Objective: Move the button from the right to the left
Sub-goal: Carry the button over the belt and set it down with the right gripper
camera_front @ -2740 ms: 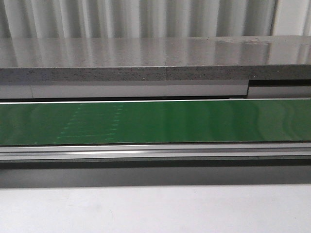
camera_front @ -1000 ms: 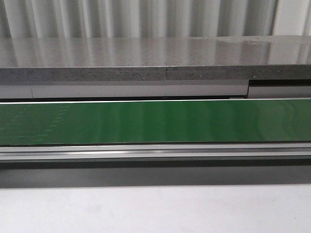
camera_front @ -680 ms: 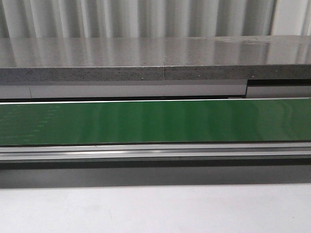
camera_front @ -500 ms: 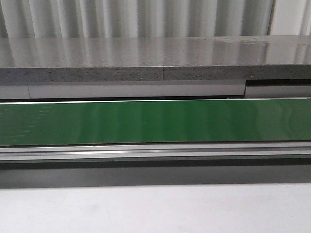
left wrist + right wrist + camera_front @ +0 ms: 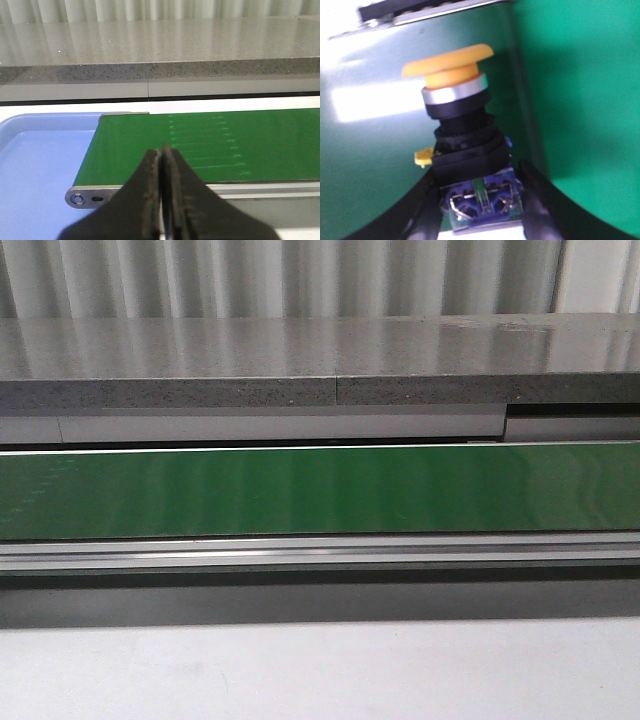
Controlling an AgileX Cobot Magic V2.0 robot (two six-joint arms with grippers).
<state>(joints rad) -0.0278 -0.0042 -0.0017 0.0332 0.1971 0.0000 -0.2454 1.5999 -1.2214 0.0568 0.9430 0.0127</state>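
Observation:
The button [image 5: 451, 67] has a yellow-orange mushroom cap, a silver ring, a black collar and a blue contact block. It shows only in the right wrist view. My right gripper [image 5: 480, 199] is shut on its contact block, one black finger [image 5: 422, 200] against each side, and the cap points away from the wrist over the green conveyor belt [image 5: 580, 100]. My left gripper [image 5: 161, 151] is shut and empty, and sits just before the belt's near rail by the belt's end [image 5: 130, 150]. Neither gripper shows in the front view.
A blue tray [image 5: 35, 165] lies just past the belt's end in the left wrist view. The green belt [image 5: 320, 490] runs across the front view, with a metal rail [image 5: 320, 552] in front of it and a grey stone counter [image 5: 300, 360] behind it.
Faint pale marks on the green belt have drifted left, to the edge of the front view. No gripper has entered the front view.

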